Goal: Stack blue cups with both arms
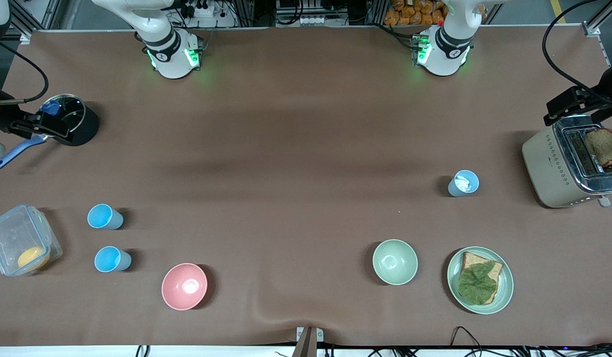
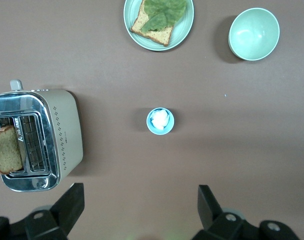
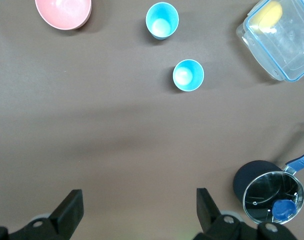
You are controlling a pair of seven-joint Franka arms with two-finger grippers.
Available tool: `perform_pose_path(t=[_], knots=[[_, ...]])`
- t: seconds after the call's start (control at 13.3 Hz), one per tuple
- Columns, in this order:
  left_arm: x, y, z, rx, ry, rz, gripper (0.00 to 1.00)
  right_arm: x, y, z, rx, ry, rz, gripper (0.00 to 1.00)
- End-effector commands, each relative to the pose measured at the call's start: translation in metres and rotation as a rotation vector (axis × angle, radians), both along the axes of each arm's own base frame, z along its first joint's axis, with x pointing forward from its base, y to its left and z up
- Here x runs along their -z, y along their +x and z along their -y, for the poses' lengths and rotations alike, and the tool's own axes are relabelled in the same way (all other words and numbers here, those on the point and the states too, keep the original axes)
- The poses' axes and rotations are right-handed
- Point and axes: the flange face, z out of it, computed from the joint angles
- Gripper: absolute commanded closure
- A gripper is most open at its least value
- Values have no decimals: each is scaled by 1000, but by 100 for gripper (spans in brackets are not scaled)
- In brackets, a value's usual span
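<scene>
Beside the clear box, 2 blue cups stand upright and apart, unstacked; a third cup sits near the toaster. The left gripper hangs above the toaster and the right gripper above the pot, both spread wide, holding nothing, likely ready to descend.

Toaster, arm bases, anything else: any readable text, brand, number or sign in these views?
None can be read.
Toaster: a small dark mark between dotted patterns on its side, too small to read.
Right arm base: round dark emblem, illegible.
Left arm base: same emblem, illegible.
Blue cups, bowls, plate: no print visible.
</scene>
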Motion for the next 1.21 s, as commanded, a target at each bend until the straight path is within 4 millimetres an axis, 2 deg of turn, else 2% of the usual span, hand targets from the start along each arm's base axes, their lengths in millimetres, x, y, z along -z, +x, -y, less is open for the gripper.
perform_pose_path(t=[0.0, 0.3, 0.6, 0.83, 0.98, 1.13], knots=[[-4, -9, -1, 19, 22, -11, 0, -2, -1, -4, -16, -4, 8, 0], [-6, -9, -3, 16, 25, -5, 0, -2, -1, -3, -15, -4, 5, 0], [4, -11, 2, 27, 46, -29, 0, 2, 0, 0, -7, -4, -11, 0], [13, -8, 10, 41, 56, -44, 0, 22, 16, 10, 8, -11, -33, 0], [24, -3, 11, 37, 57, -52, 0, 34, 24, 33, 45, -3, -48, 0], [37, 2, 6, 30, 56, -47, 0, 50, 28, 41, 55, -3, -79, 0]])
